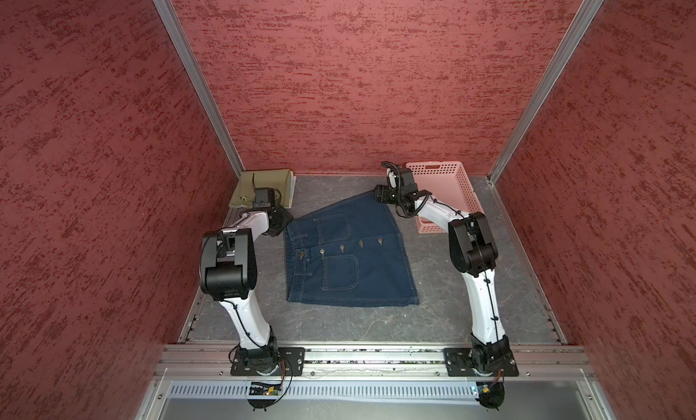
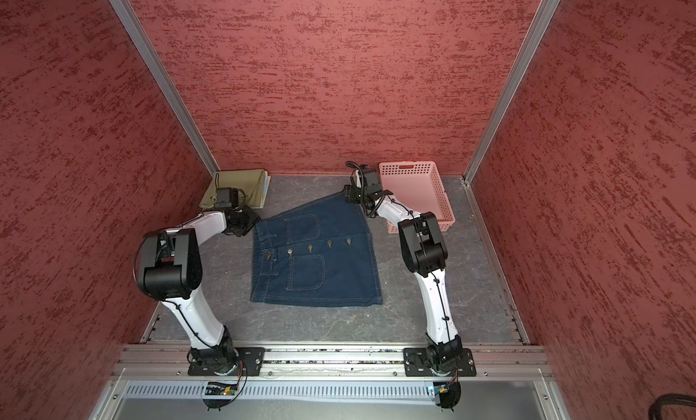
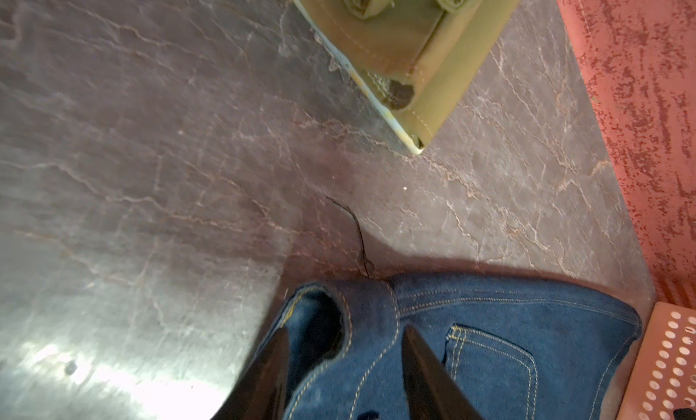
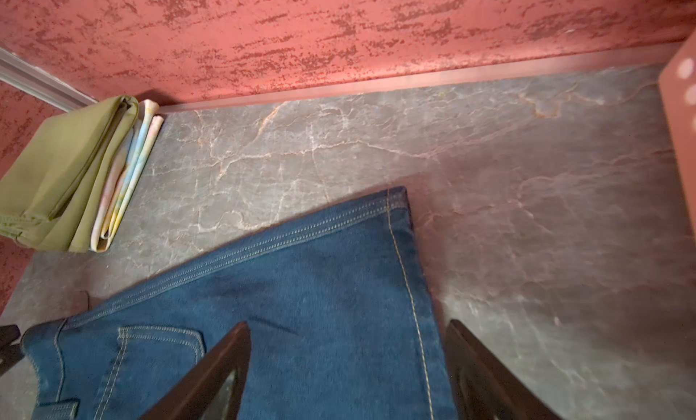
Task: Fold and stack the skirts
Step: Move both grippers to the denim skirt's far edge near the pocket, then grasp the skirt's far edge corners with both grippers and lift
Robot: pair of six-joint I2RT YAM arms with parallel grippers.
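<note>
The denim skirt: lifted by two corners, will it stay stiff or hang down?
The denim skirt will likely sag yet hold some shape: it lies flat, hardly wrinkled. Probably heavy for cloth; its buttons add weight.

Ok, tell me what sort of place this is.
Likely a robot test cell, not a home: a left arm and right arm bolted to an aluminium rail, red textured panels walling in a marble-look tabletop, and a denim skirt laid out for folding.

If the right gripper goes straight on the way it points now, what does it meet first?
Probably the denim skirt, whose seamed edge lies just ahead of the open right gripper; depth is unclear.
</note>
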